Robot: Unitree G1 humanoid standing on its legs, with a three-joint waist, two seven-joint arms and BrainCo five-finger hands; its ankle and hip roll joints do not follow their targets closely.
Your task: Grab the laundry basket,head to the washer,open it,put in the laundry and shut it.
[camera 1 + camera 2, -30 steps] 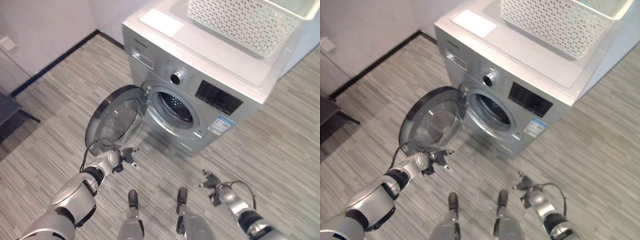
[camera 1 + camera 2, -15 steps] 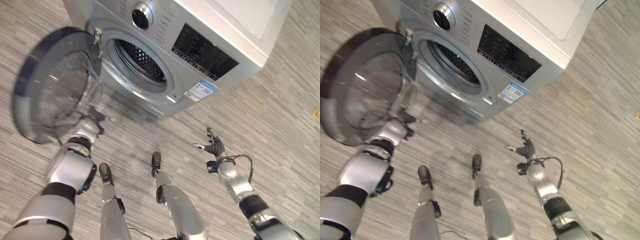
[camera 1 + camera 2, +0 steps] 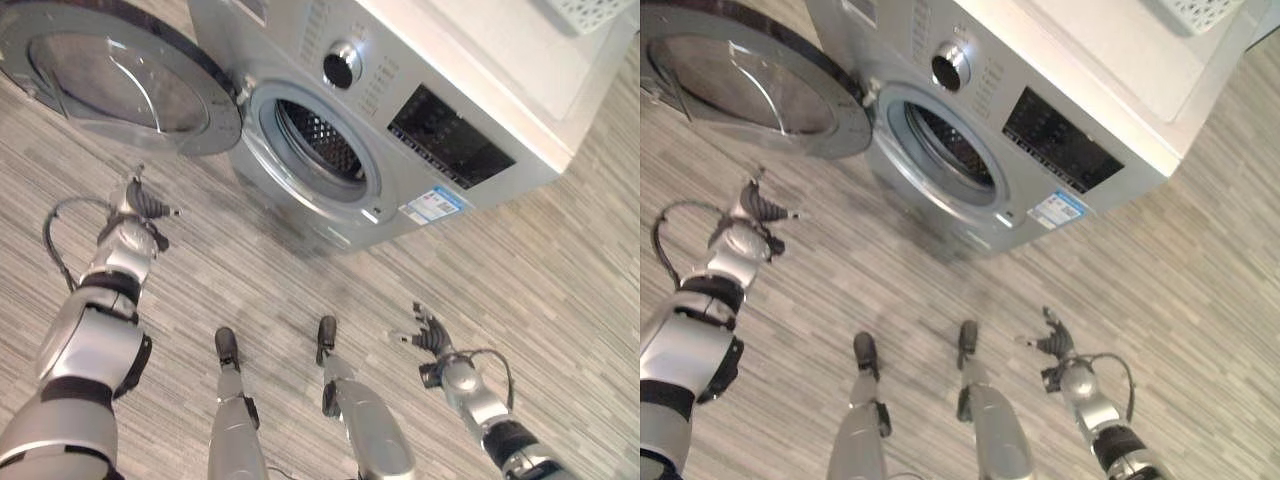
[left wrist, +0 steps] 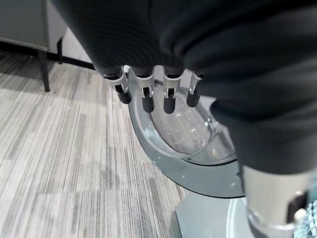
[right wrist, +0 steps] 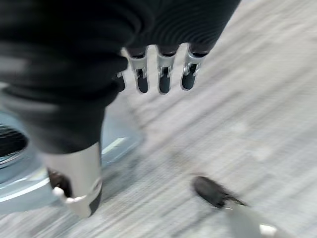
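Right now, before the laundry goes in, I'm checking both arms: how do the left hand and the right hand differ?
The left hand is raised close below the open washer door; the right hand hangs low over the bare floor, well away from the washer. In its wrist view the left hand's fingers point at the door glass, the right hand's at floorboards. Both are open and hold nothing.

Grey wood-look floor (image 3: 560,270) carries silver washer (image 3: 480,110), door (image 3: 120,80) open; white basket (image 3: 590,12) on washer's top.
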